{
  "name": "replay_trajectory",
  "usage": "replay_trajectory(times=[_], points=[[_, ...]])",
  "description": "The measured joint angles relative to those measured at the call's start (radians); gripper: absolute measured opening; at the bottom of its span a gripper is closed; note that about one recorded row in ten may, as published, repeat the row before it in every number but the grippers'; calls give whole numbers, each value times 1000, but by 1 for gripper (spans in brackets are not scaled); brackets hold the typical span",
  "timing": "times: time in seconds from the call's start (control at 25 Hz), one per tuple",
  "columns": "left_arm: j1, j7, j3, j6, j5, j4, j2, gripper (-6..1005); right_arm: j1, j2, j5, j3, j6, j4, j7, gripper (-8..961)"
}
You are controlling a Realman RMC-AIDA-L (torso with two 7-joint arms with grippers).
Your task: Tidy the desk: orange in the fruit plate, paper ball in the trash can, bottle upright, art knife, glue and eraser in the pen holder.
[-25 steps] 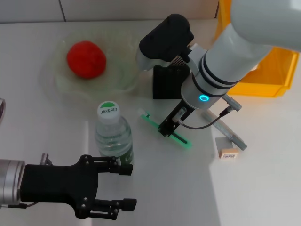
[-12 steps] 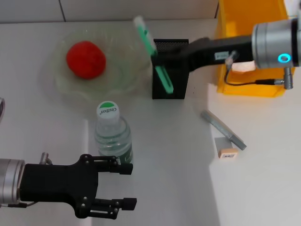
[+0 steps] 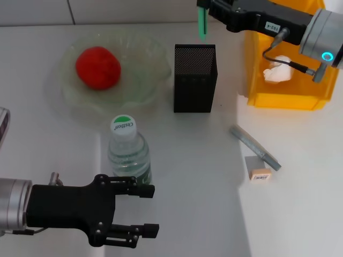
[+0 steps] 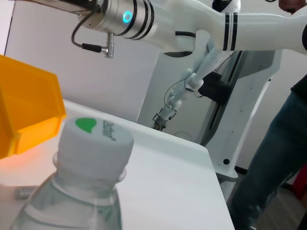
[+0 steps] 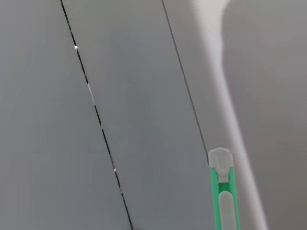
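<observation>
Right gripper (image 3: 206, 8) sits high at the far edge of the desk, arm reaching in from the right, clamped on the green art knife (image 3: 202, 22). The knife hangs upright below the fingers, its lower tip just above the far rim of the black mesh pen holder (image 3: 195, 78) — not yet inside. Right wrist view shows only the knife's green body with a white end cap (image 5: 221, 191) against a grey wall.

Right of the gripper and partly under its arm: yellow bin (image 3: 284, 80) with a paper ball (image 3: 277, 70) inside. Nearer than the holder, to its right, a grey glue stick (image 3: 255, 146) lies flat on the table (image 3: 193, 176); the eraser (image 3: 260, 173) lies just beside its near end.

Left gripper (image 3: 140, 210) is low at the near left, fingers spread wide, holding nothing. The bottle (image 3: 128, 152) stands upright just beyond it, cap (image 4: 97, 141) at the lower left of the left wrist view. Farther off, beyond the bottle, a red-orange fruit (image 3: 97, 67) rests in the glass plate (image 3: 139, 80), left of the holder.
</observation>
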Motion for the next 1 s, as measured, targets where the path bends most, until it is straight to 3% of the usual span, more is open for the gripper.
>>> replay_trajectory(times=[0.24, 0.72, 0.92, 1.0], points=[[0, 5, 0, 0, -4, -11, 0, 740, 39, 1, 34, 14, 34, 100, -90, 254], [0, 8, 0, -1, -6, -11, 0, 740, 29, -1, 39, 17, 20, 92, -66, 320], [1, 9, 0, 0, -6, -11, 0, 740, 6, -13, 15, 15, -62, 37, -7, 546], [3, 10, 0, 0, -6, -11, 0, 740, -20, -23, -59, 12, -107, -53, 66, 578]])
